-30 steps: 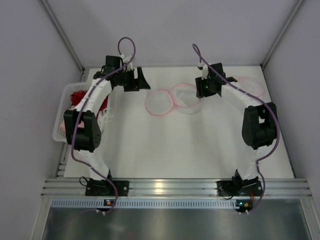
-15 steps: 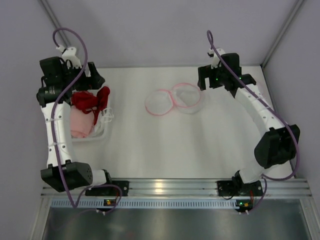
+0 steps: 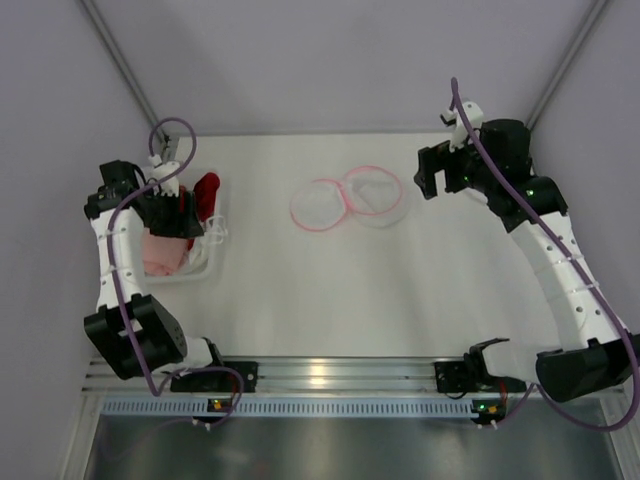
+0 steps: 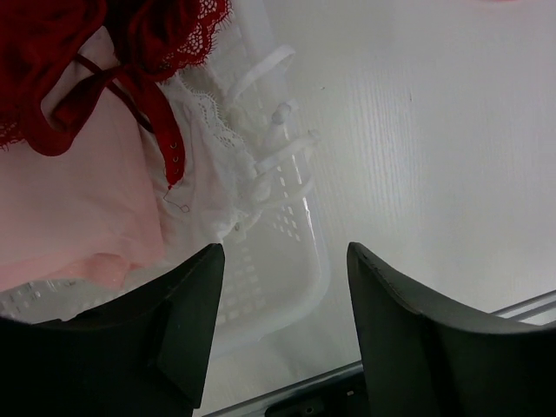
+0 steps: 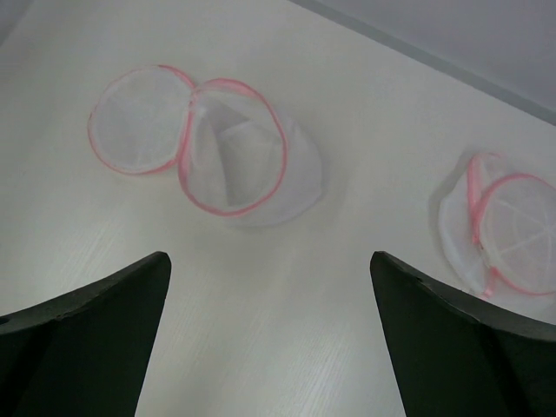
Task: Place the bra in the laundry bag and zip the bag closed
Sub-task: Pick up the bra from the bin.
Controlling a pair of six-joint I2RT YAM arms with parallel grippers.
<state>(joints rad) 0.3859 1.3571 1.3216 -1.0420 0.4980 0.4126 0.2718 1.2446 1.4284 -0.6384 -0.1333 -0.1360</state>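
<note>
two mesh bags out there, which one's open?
The middle bag: its round lid lies flipped out flat beside it, with the inside showing. The right bag looks closed, a dome with its pink rim shut.

On the table (image 3: 300, 310) a basket (image 3: 203, 272) sits at the far left edge, with a heap of bras (image 4: 95, 191) lying in it; the left gripper (image 4: 285, 252) hangs over the basket's right rim. The laundry bag (image 5: 234, 165) lies mid-table toward the back, its lid (image 5: 139, 122) flat against its left side. A second bag (image 5: 508, 230) lies well apart to the right, and the right gripper (image 5: 269, 256) hangs above the table between them.
</note>
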